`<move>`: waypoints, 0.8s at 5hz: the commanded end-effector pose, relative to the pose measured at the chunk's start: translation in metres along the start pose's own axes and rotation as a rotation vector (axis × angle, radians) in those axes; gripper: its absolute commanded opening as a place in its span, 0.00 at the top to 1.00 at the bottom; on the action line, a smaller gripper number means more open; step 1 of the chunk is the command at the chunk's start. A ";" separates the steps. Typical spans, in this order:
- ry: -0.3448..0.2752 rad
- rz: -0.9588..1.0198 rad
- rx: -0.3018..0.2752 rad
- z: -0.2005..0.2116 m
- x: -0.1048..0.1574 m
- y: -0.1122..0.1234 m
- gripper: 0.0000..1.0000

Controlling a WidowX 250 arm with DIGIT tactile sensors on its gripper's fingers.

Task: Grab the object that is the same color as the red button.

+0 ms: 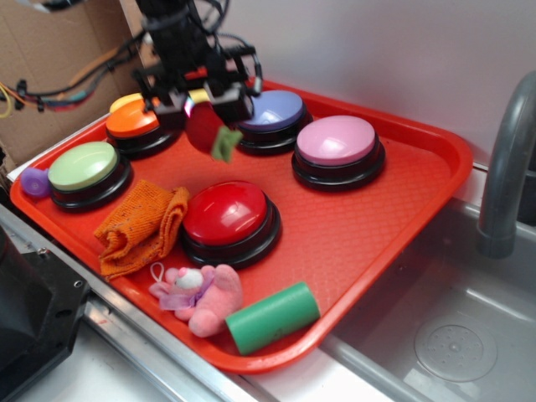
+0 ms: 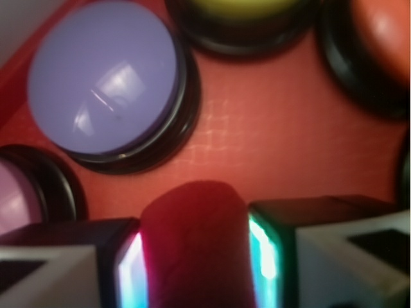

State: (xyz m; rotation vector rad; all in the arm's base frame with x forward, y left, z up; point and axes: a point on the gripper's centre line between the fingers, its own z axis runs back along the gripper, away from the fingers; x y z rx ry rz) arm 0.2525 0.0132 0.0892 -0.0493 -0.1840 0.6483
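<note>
My gripper [image 1: 203,102] is shut on the small dark-red plush ball [image 1: 205,127], whose green leaf tuft [image 1: 225,142] hangs down. It holds the ball in the air above the red tray [image 1: 402,209], between the orange button [image 1: 134,124] and the purple button [image 1: 272,113]. In the wrist view the ball [image 2: 194,244] fills the gap between the two fingers, with my gripper [image 2: 194,269] closed tight on it. The large red dome button [image 1: 228,214] on its black base sits in front of the gripper, near the tray's middle.
A pink button [image 1: 337,142], green button [image 1: 84,167] and yellow button [image 1: 126,102] stand on the tray. An orange cloth [image 1: 138,226], pink plush toy [image 1: 201,293] and green cylinder [image 1: 272,316] lie at the front. A sink [image 1: 452,335] and faucet [image 1: 502,167] are right.
</note>
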 end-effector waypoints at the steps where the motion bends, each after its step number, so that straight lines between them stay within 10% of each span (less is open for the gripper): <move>1: -0.080 -0.273 0.131 0.083 0.030 0.024 1.00; 4: -0.134 -0.132 0.194 0.099 0.039 0.055 1.00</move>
